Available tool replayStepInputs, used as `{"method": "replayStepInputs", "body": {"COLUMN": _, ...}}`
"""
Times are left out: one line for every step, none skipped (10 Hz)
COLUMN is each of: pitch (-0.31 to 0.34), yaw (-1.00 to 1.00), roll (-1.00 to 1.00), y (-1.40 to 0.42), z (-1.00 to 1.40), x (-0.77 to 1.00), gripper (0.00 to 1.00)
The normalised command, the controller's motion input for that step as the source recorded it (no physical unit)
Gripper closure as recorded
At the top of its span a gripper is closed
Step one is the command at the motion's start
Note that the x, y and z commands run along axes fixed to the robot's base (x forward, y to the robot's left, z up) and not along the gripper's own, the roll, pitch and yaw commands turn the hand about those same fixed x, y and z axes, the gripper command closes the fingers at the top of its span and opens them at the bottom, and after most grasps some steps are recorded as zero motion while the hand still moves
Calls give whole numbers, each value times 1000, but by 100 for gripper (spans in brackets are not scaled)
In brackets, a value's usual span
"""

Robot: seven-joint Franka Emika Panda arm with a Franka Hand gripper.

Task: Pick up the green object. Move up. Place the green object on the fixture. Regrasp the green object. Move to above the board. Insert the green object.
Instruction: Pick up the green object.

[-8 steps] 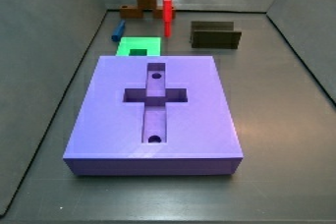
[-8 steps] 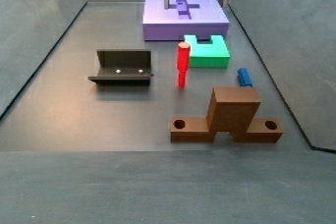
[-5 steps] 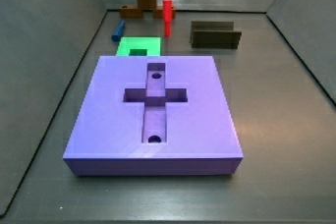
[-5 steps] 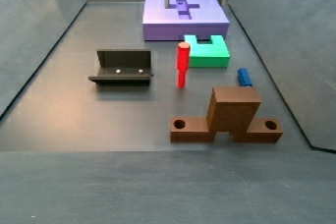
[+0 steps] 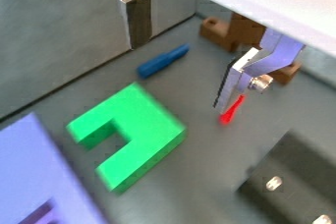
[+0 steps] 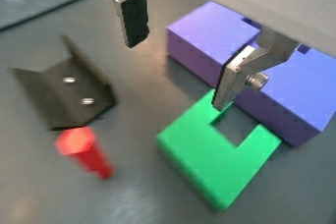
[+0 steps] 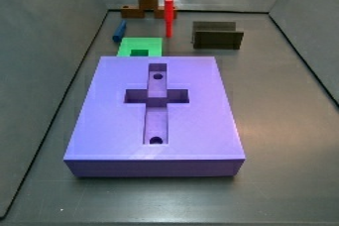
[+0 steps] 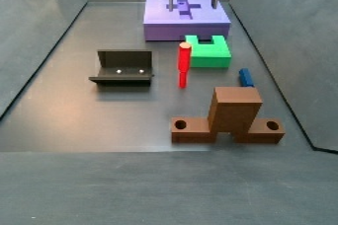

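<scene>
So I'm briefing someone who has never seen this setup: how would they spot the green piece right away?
Start at the big purple board. The green object lies flat on the floor near its short edge, beside the red post; the open gripper hangs above it. It is the only bright green thing, a blocky U with a square notch.

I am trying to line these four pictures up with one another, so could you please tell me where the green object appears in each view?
Wrist view: the green object lies on the floor, below the open hand.
Wrist view: it lies close to the board.
Side view: it lies just beyond the board's far edge.
Side view: it lies just in front of the board.
Shared landmark: the red post, which stands close beside it.
</scene>
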Motion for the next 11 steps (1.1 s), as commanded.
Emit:
{"method": "replayStepInputs", "body": {"pitch": -64, "yaw": -51, "roll": -137, "y": -451, "z": -746, "x": -206, "gripper": 0}}
{"method": "replayStepInputs", "body": {"pitch": -69, "yaw": 0, "roll": -194, "y": -289, "z": -654, "x": -234, "gripper": 0}}
{"method": "replayStepInputs", "body": {"pitch": -83, "yaw": 0, "roll": -174, "y": -263, "z": -689, "x": -229, "gripper": 0}}
{"method": "replayStepInputs", "body": {"pitch": -120, "yaw": -163, "roll": -121, "y": -237, "z": -737, "x": -134, "gripper": 0}}
{"method": "replayStepInputs", "body": {"pitch": -86, "yaw": -186, "roll": -57, "y": -323, "z": -580, "x": -26, "gripper": 0}}
{"method": "replayStepInputs", "body": {"pitch": -4, "yaw": -160, "roll": 0, "y": -340, "z": -389, "x": 80, "gripper": 0}}
{"method": "replayStepInputs", "body": {"pitch": 0, "yaw": -143, "roll": 6, "y": -106, "z": -297, "x": 280, "gripper": 0}}
{"method": "replayStepInputs", "body": {"pitch": 0, "yaw": 0, "roll": 0, "y": 0, "z": -231, "x": 86, "gripper": 0}}
{"method": "replayStepInputs", "body": {"pitch": 0, "yaw": 66, "roll": 6, "y": 0, "z": 0, "x": 0, "gripper": 0}}
{"method": "replayStepInputs", "body": {"pitch": 0, "yaw": 0, "roll": 63, "y": -203, "z": -6, "x": 0, "gripper": 0}}
{"method": "replayStepInputs", "body": {"pitch": -19, "yaw": -100, "roll": 177, "y": -369, "z": -400, "x": 180, "gripper": 0}}
